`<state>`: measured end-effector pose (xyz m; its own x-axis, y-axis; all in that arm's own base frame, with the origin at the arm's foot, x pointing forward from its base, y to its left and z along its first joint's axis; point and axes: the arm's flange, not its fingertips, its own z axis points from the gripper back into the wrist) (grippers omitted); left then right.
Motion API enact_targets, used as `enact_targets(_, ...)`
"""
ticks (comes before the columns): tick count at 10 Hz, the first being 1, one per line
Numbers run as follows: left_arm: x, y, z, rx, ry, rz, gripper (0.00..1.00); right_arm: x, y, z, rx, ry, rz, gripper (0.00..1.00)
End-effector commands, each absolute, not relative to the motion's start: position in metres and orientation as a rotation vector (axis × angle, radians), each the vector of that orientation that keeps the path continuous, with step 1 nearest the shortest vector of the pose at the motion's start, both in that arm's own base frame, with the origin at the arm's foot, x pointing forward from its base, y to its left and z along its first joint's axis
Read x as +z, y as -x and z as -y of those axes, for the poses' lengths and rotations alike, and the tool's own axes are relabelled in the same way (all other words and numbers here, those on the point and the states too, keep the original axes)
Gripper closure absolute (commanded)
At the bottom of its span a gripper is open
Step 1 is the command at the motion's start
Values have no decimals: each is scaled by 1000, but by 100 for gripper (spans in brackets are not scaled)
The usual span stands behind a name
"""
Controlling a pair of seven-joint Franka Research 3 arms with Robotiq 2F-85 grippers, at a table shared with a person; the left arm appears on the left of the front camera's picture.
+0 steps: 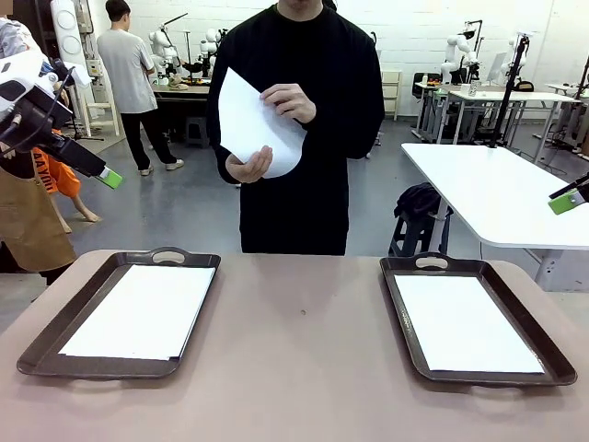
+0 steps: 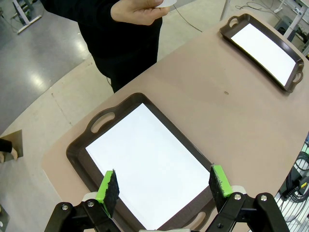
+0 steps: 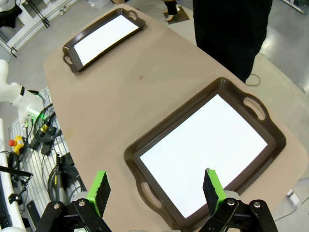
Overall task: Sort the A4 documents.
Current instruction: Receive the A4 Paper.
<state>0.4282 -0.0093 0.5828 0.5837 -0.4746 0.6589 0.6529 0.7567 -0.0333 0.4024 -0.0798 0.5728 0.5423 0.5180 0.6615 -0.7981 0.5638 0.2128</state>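
A4 documents (image 1: 138, 313) in trays (image 1: 37, 354), left claw (image 2: 164, 186) and right claw (image 3: 157, 191) spread wide, empty

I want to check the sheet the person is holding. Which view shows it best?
The front view: the held sheet shows whole, curled between both hands at the person's chest. The left wrist view catches just a white sliver above one hand at its top edge.

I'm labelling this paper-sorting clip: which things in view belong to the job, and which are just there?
Belongs to the job:
- sheet in the person's hands
- sheet in left tray
- sheet in right tray
- left tray, right tray

Just there:
- white side table
- dark bag beneath it
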Motion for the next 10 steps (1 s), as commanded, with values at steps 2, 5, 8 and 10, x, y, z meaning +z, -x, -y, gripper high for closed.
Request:
enact_targets(2, 584, -427, 9, -674, 284, 680, 3, 572, -403, 79, 826, -537, 582, 0)
enact_targets(5, 584, -427, 9, -674, 284, 680, 3, 572, -403, 79, 826, -537, 582, 0)
enact_targets(8, 584, -427, 9, -674, 284, 680, 3, 572, -403, 79, 826, -537, 582, 0)
enact_targets(10, 584, -427, 9, -674, 284, 680, 3, 572, -403, 79, 826, -537, 582, 0)
